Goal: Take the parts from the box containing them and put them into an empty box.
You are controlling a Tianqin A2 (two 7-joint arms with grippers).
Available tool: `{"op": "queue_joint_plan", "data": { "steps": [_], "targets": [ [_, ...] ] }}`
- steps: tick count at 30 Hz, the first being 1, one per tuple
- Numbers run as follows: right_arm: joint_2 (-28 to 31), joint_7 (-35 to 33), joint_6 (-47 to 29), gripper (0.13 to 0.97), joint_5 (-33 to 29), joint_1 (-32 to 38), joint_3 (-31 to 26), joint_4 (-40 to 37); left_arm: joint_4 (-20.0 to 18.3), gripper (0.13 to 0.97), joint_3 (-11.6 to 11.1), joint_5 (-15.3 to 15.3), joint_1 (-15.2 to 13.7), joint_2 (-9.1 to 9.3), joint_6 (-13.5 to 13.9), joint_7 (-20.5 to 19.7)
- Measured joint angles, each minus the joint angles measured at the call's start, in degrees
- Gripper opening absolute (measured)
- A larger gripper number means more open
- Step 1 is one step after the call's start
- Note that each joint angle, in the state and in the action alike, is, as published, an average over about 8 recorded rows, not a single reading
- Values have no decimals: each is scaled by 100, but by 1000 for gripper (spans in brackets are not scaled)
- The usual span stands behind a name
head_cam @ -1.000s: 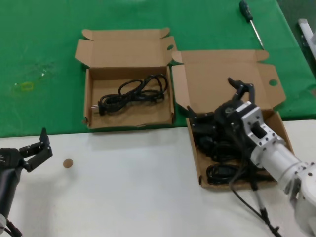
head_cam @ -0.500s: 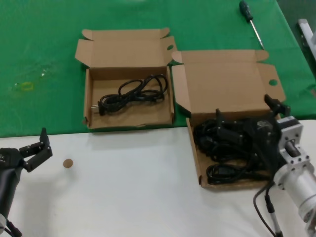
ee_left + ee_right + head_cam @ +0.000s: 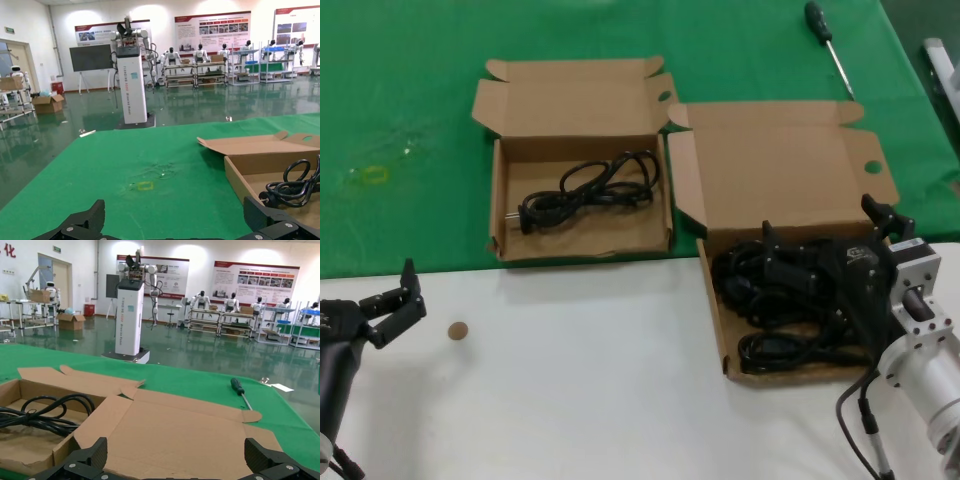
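Several black cords (image 3: 760, 290) lie piled in the larger low-walled box (image 3: 713, 310) on the right, its broad lid (image 3: 770, 170) open behind. My right gripper (image 3: 825, 232) hangs open just over the pile's far right part, holding nothing. In the right wrist view its gripper (image 3: 177, 462) faces that lid (image 3: 170, 430). The smaller, taller-walled box (image 3: 580, 240) on the left holds one coiled cord (image 3: 590, 190); it also shows in the left wrist view (image 3: 295, 185). My left gripper (image 3: 390, 300) is open and parked at the lower left, above the white table.
A screwdriver (image 3: 828, 45) lies on the green cloth at the far right. A small brown disc (image 3: 458, 330) lies on the white surface near my left gripper. A yellow mark (image 3: 370, 175) is on the cloth at the left.
My right gripper has swung from above the middle of the right box to its right side over the cords, still open. The left arm has not moved.
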Motion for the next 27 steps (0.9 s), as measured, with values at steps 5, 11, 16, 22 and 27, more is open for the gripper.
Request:
{"op": "queue_joint_plan", "data": {
  "steps": [5, 11, 16, 22, 27],
  "targets": [
    [0, 0, 0, 966, 0, 0, 0, 0, 0, 966, 0, 0, 0, 0, 0, 0],
    [0, 0, 0, 966, 0, 0, 0, 0, 0, 966, 0, 0, 0, 0, 0, 1],
    [0, 0, 0, 966, 0, 0, 0, 0, 0, 966, 0, 0, 0, 0, 0, 1],
    [0, 0, 0, 966, 0, 0, 0, 0, 0, 966, 0, 0, 0, 0, 0, 1],
    [0, 0, 0, 966, 0, 0, 0, 0, 0, 966, 0, 0, 0, 0, 0, 1]
  ]
}}
